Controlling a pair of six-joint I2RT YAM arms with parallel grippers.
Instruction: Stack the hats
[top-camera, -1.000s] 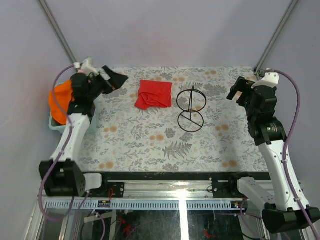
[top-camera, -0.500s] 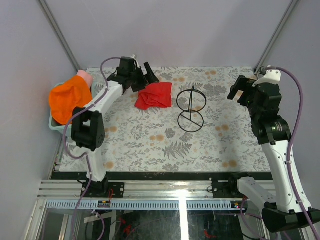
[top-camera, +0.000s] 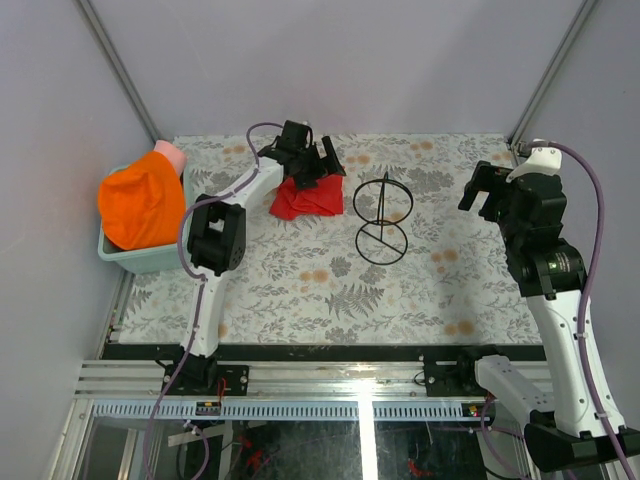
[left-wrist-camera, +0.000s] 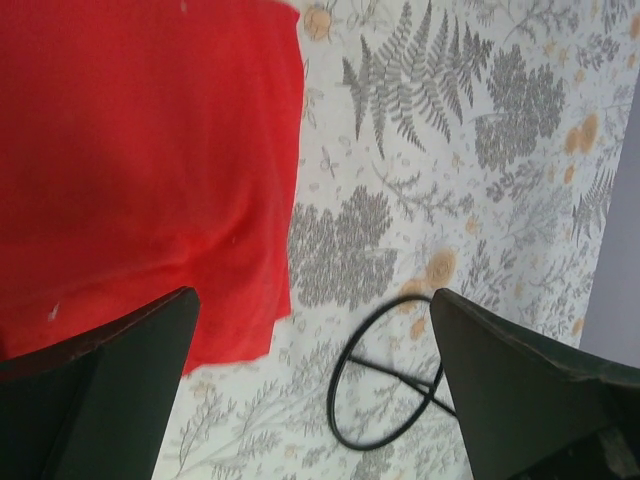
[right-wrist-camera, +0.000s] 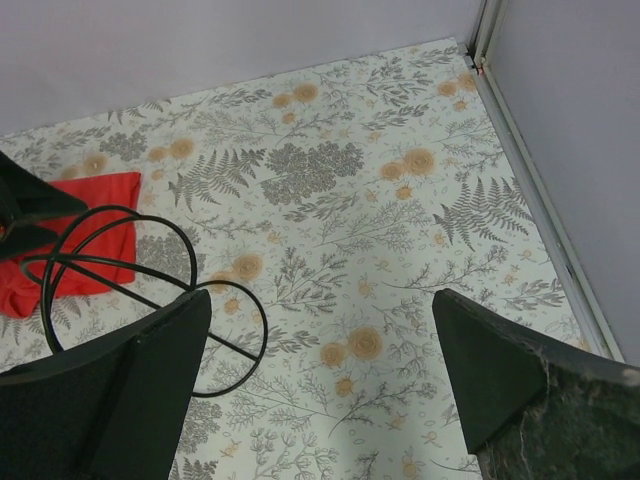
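An orange hat (top-camera: 140, 205) lies on top of a teal bin (top-camera: 150, 258) at the table's left edge. A pink hat (top-camera: 170, 155) peeks out behind it. My left gripper (top-camera: 328, 160) (left-wrist-camera: 312, 330) hovers open over the far right corner of a flat red hat (top-camera: 305, 198) (left-wrist-camera: 140, 170), with nothing between its fingers. At the right side of the table my right gripper (top-camera: 480, 190) (right-wrist-camera: 320, 320) hangs open and empty above the patterned tablecloth. No other hats show.
A black wire stand (top-camera: 381, 218) (left-wrist-camera: 390, 375) (right-wrist-camera: 130, 290) stands mid-table, just right of the red hat (right-wrist-camera: 70, 235) and the left gripper. Grey walls close the table at the back and both sides.
The left arm has swung from the bin at the left across to the red hat, gripper open throughout. The right arm has barely moved.
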